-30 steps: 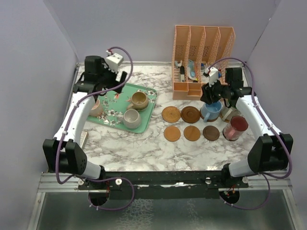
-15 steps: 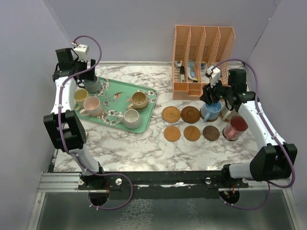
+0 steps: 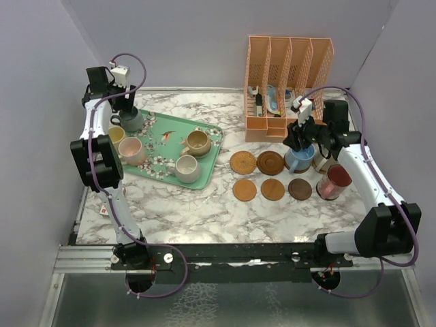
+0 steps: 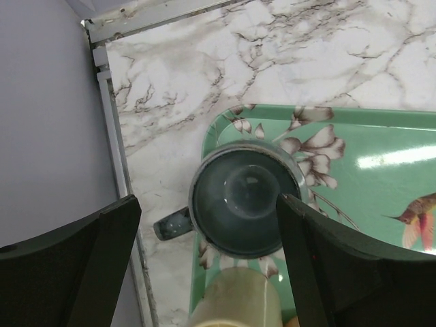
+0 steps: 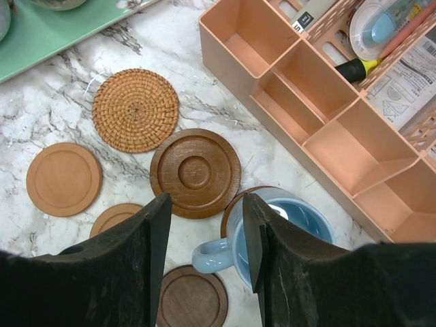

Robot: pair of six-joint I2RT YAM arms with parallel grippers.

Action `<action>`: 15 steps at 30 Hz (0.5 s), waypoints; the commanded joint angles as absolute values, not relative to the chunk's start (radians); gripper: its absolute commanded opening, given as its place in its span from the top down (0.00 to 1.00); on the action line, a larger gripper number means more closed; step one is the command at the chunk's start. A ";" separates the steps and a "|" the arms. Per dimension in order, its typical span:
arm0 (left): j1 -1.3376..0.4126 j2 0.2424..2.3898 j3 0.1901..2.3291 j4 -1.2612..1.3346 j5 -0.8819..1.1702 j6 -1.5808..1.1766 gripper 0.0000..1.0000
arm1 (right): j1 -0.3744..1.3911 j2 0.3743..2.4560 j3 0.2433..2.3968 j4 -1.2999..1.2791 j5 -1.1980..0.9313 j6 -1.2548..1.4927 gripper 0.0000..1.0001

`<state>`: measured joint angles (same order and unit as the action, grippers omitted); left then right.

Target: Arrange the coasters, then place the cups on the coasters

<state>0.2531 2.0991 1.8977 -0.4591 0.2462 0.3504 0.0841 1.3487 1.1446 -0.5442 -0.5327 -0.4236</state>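
A grey-teal cup (image 4: 245, 204) stands at the far left corner of the mint-green tray (image 4: 381, 177). My left gripper (image 4: 208, 201) is open and straddles it, right finger at its rim. In the top view this left gripper (image 3: 126, 105) is over that cup (image 3: 131, 121). Yellow (image 3: 116, 134), pink (image 3: 133, 150), tan (image 3: 197, 142) and cream (image 3: 187, 167) cups share the tray. A light blue cup (image 5: 286, 231) sits on a coaster (image 5: 235, 204). My right gripper (image 5: 204, 204) is open above its handle. A maroon cup (image 3: 334, 180) stands right. Several bare coasters (image 5: 195, 172) lie beside.
A peach desk organizer (image 3: 289, 82) with pens and papers stands behind the coasters. The left wall and the table's metal edge (image 4: 112, 136) run close beside the grey-teal cup. A woven coaster (image 5: 135, 109) lies nearest the tray.
My left arm swung from above the tray's middle to its far left corner, over the grey-teal cup, and its jaws narrowed slightly. The right arm barely shifted.
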 commanded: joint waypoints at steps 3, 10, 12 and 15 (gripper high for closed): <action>0.255 2.206 2.027 -0.476 0.219 0.427 0.20 | 0.089 1.373 1.132 -0.512 -0.547 -0.434 0.53; 0.255 2.288 2.119 -0.549 0.204 0.474 0.30 | 0.089 1.392 1.132 -0.511 -0.521 -0.441 0.53; 0.255 2.288 2.105 -0.551 0.202 0.485 0.32 | 0.089 1.395 1.130 -0.510 -0.516 -0.442 0.53; 0.255 2.296 2.099 -0.554 0.198 0.500 0.34 | 0.089 1.399 1.130 -0.509 -0.511 -0.444 0.53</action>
